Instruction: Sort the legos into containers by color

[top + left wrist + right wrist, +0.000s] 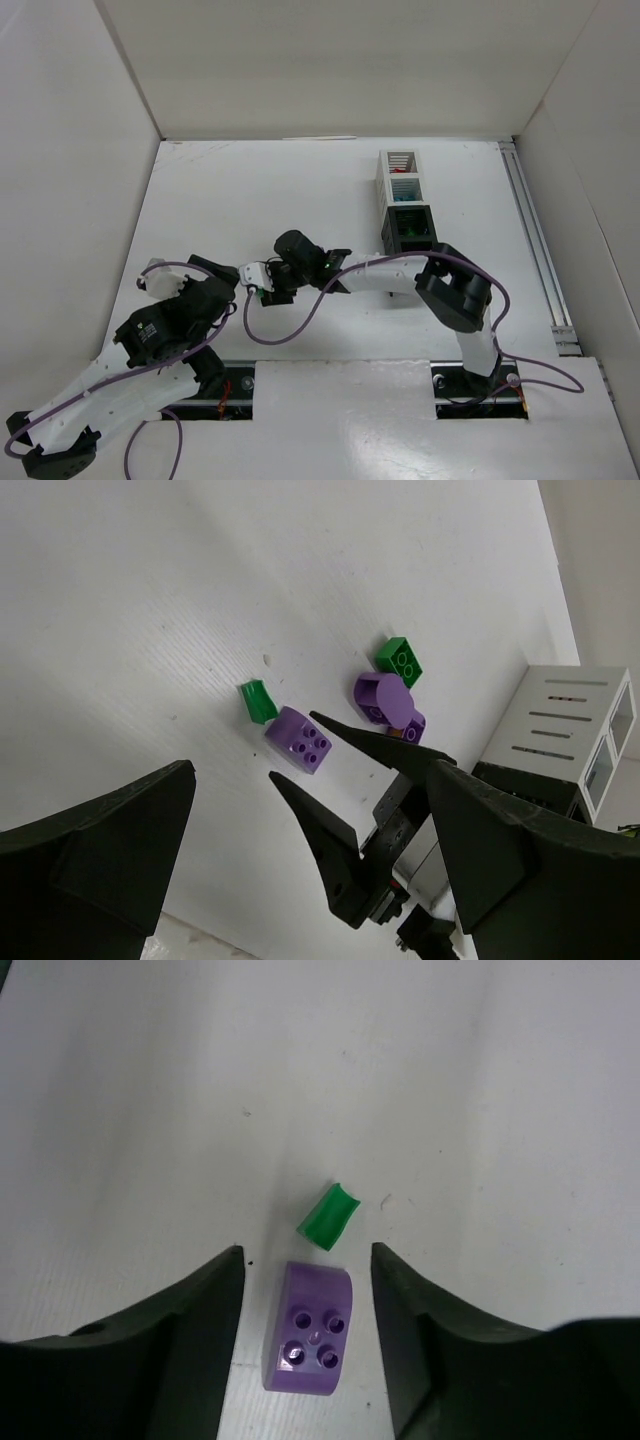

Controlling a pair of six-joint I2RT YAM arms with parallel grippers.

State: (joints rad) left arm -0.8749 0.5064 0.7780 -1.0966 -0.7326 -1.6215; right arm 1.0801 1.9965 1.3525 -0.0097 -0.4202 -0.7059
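Observation:
A purple lego (312,1330) lies studs-up on the table between the open jaws of my right gripper (306,1252), which touch nothing. A small green curved lego (330,1216) lies just beyond it. The left wrist view shows the same purple lego (298,738) and green piece (258,701), plus a green brick (400,661) and rounded purple legos (385,700) behind the right gripper's fingers (330,825). My left gripper (310,780) is open and empty, a little back from them. The containers (408,200) stand in a row at the back right.
The right arm (390,275) stretches left across the table in front of the container row. The far white bin holds something red and a black bin (411,226) something green. A white container wall (560,730) shows in the left wrist view. White walls enclose the table.

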